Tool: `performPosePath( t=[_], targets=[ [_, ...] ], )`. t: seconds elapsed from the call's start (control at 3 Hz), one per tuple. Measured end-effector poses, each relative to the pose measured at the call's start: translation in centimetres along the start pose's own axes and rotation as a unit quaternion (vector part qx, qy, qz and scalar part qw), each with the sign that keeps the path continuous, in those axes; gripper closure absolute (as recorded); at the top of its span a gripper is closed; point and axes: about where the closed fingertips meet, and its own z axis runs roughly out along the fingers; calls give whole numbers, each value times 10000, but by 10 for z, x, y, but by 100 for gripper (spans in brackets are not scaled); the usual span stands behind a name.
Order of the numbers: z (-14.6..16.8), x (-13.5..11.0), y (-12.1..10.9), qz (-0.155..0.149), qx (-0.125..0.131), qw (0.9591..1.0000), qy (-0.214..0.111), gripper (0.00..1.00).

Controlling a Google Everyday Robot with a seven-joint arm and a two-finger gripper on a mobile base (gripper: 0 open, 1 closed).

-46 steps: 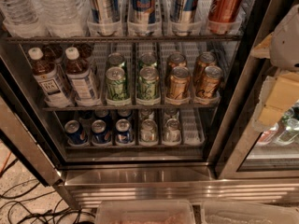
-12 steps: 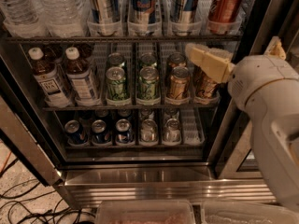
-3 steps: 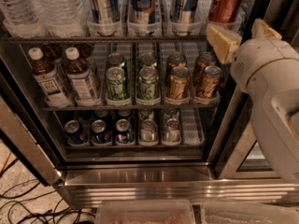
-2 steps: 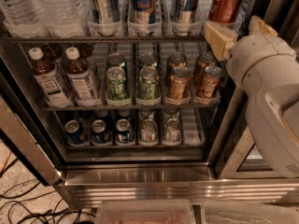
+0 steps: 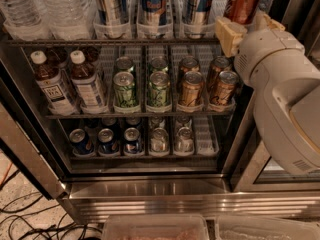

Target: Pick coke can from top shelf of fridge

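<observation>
Camera view: you are looking down into the large display fridge (image 5: 150, 189) with its stainless-steel base and dark door frame. Its wire racks are stocked with drinks.

The red-orange metallic coke can (image 5: 244, 1) stands upright at the right end of the top shelf (image 5: 110, 42), the white wire rack with a dark front rail. The can's upper part is cut off by the edge of the picture.

To the can's left on that shelf stand three tall silver-and-blue cans (image 5: 152, 4) in clear plastic lane trays. Further left are clear water bottles (image 5: 60, 9).

Your pincer (image 5: 246, 24) is at the front of the top shelf, right at the foot of the coke can. Its two tan fingers (image 5: 229, 34) are spread apart, one to each side of the can's lower part. You cannot tell whether either finger touches the can. The bulky white arm (image 5: 285, 99) fills the right side and hides part of the door frame.

On the middle rack, from the left, are:
- two brown tea bottles with white caps (image 5: 50, 81)
- green cans (image 5: 125, 89) in two lanes
- gold-bronze cans (image 5: 191, 88) in two lanes, the right lane just below the pincer

The lowest rack holds dark blue cans (image 5: 80, 141) on the left and silver cans (image 5: 159, 140) beside them.

Dark cables (image 5: 30, 219) lie on the floor at the lower left. Two clear plastic bins (image 5: 155, 226) sit along the bottom edge.
</observation>
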Motion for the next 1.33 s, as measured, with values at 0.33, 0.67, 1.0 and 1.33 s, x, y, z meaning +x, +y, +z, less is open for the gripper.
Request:
performPosePath(
  t=[0.33, 0.67, 1.0, 1.33],
  targets=[
    [8, -4, -9, 24, 160, 9998, -67, 39],
    [15, -7, -21, 50, 331, 9993, -140, 38],
    [21, -7, -26, 59, 339, 9993, -141, 39],
    [35, 1, -20, 42, 92, 9999, -1, 39]
  ],
)
